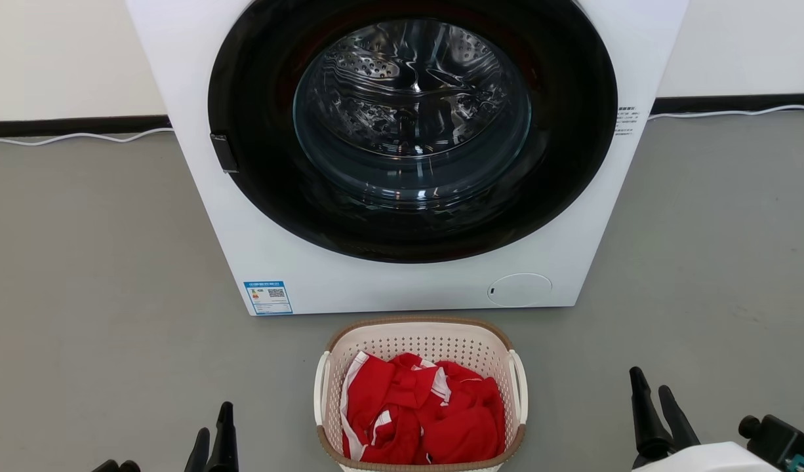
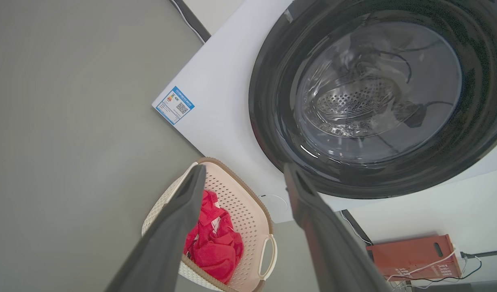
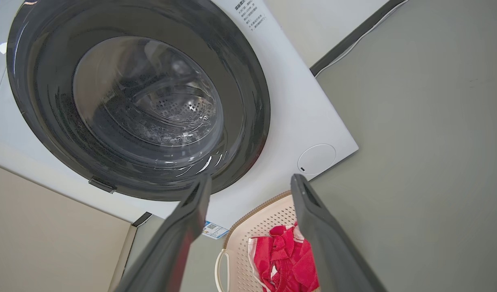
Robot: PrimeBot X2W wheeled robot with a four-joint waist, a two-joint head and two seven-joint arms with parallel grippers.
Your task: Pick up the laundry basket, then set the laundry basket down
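The laundry basket (image 1: 428, 341) stands on the grey floor just in front of the washer, cream-white with a brown rim, white loop handles on both sides and red-and-white clothes inside. It also appears in the left wrist view (image 2: 248, 211) and the right wrist view (image 3: 264, 215). My left gripper (image 1: 212, 432) is low at the basket's left, open, apart from it. My right gripper (image 1: 651, 393) is at the basket's right, open, also apart. Both hold nothing; their fingers (image 2: 179, 227) (image 3: 313, 227) stand spread.
A white front-loading washer (image 1: 572, 262) with a shut dark round door (image 1: 408, 124) rises right behind the basket. A white cable (image 1: 74, 136) runs along the wall's dark baseboard. A red box (image 2: 414, 255) with cables lies by the wall. Grey floor spreads on both sides.
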